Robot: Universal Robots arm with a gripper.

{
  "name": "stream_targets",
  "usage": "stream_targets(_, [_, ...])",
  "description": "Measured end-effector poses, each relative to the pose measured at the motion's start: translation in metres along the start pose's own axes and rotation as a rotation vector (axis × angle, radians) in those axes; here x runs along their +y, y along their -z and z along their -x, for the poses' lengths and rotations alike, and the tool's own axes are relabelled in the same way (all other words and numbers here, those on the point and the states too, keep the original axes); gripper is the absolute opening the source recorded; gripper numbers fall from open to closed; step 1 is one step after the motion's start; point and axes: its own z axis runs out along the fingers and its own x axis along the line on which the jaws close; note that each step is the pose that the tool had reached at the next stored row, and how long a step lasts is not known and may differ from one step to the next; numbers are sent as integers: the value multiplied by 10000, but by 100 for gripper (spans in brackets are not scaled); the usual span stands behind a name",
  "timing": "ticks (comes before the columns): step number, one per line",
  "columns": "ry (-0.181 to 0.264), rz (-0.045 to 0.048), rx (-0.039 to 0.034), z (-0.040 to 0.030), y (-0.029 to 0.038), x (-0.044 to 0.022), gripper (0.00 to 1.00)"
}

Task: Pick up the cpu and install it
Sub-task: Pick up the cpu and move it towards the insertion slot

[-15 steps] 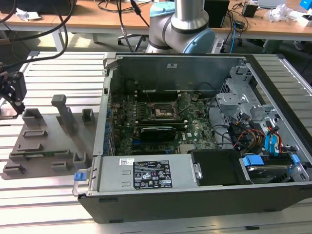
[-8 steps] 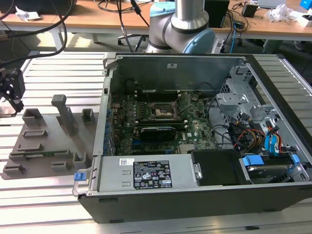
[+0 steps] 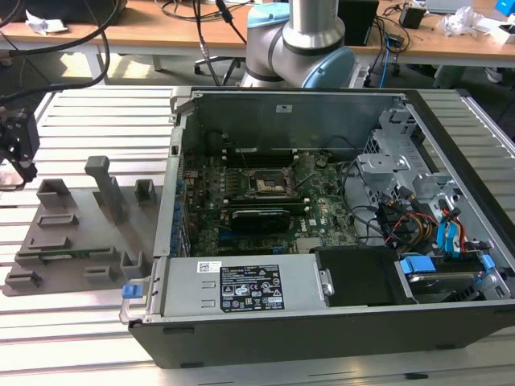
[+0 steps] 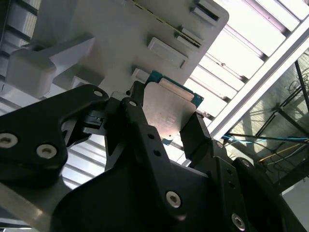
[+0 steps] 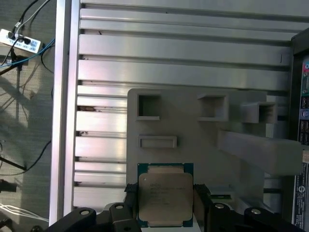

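The pincer (image 5: 165, 199) has its 2 black fingers (image 5: 201, 195) closed narrowly on the cpu (image 5: 165, 191), pressing against 2 opposite edges. The chip's silvery top faces the first wrist view, with a green border around it. The cpu is over the near edge of a grey fixture plate (image 5: 193, 135), which has rectangular pockets and lies on the slatted metal worktop (image 3: 88, 112). In the exterior view the pincer is at the exterior view's left, well apart from the open computer case (image 3: 322, 330) and its black-framed socket (image 3: 268, 183).

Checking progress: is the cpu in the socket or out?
Out: the gripper holds the cpu at the grey fixture, far from the socket.
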Motion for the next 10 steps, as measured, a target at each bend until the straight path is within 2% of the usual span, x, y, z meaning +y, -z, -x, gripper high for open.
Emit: stream_targets(10, [0, 0, 11, 4, 110, -2, 55])
